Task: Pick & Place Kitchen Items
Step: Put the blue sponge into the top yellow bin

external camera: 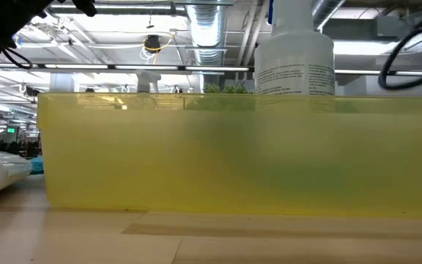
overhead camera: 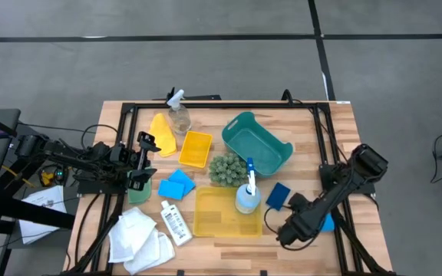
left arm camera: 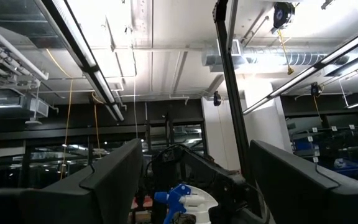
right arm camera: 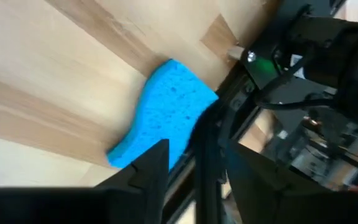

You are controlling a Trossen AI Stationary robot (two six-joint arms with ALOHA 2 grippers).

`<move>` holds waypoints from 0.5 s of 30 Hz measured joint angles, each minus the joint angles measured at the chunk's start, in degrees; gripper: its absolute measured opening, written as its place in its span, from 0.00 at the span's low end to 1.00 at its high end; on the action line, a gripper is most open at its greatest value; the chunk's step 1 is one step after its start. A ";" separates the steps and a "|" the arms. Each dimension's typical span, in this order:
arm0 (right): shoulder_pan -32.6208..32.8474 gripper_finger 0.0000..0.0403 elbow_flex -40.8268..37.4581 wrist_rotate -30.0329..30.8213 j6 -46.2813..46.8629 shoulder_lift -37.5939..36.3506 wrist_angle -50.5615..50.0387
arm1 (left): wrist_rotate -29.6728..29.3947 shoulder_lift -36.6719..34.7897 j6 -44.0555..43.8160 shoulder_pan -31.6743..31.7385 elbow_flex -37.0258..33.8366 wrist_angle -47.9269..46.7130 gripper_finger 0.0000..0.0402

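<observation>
Overhead view evenly lit, soft short shadows under items on the worktop (overhead camera: 298, 130), no glare. Low view: yellow bin (external camera: 240, 154) fills the picture, close and hazy; bright ceiling strip lights behind at 12 o'clock, slightly blown out. Left wrist view dim below, ceiling lights glaring at 12. Right wrist view motion-blurred; blue sponge (right arm camera: 166, 112) soft, green light point at 2 o'clock.

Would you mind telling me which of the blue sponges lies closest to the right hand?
The light blue sponge at the table's right edge, directly beside the right hand.
</observation>
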 joint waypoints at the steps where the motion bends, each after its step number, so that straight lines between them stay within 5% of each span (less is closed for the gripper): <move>1: 0.29 0.39 0.36 0.57 1.16 -0.02 0.45 | 0.00 0.00 0.00 0.00 -0.01 0.01 0.72; 15: 4.57 0.37 -5.38 -5.44 13.58 -0.03 11.03 | 0.28 0.02 -1.51 -0.04 -0.01 0.72 0.72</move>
